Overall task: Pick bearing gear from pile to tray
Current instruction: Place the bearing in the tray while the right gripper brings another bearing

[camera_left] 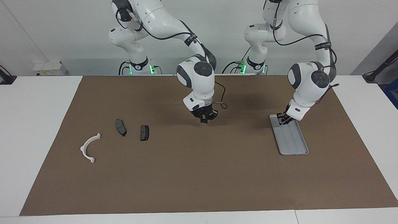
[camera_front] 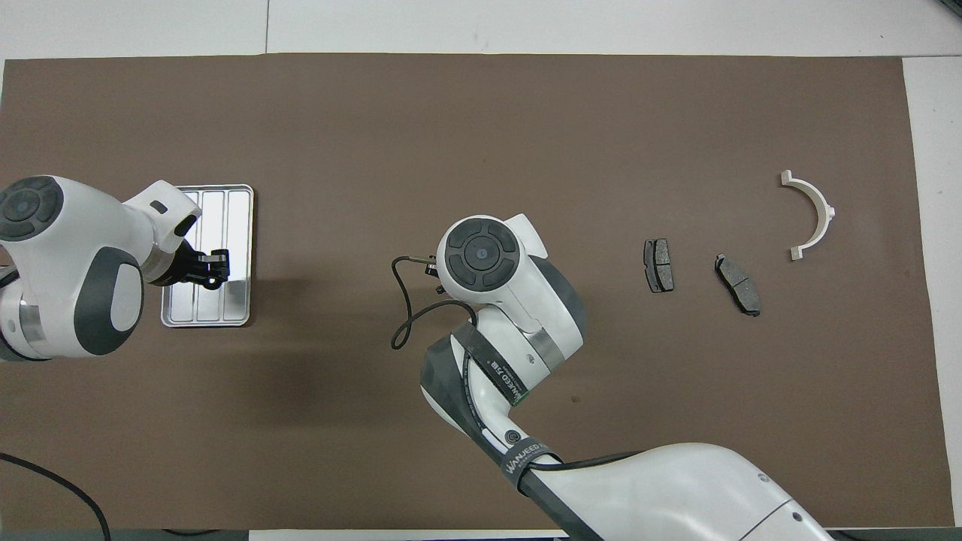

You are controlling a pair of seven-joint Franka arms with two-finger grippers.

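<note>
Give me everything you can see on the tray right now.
The tray is a flat, silver-grey rectangle that looks like metal, with rounded corners, a raised rim and lengthwise grooves. It lies flat on the brown mat at the left arm's end of the table. The left end effector is over its middle; contact is unclear. No parts show in it.

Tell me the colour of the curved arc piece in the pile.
White: the curved arc piece shows best in the overhead view, against the brown mat.
</note>
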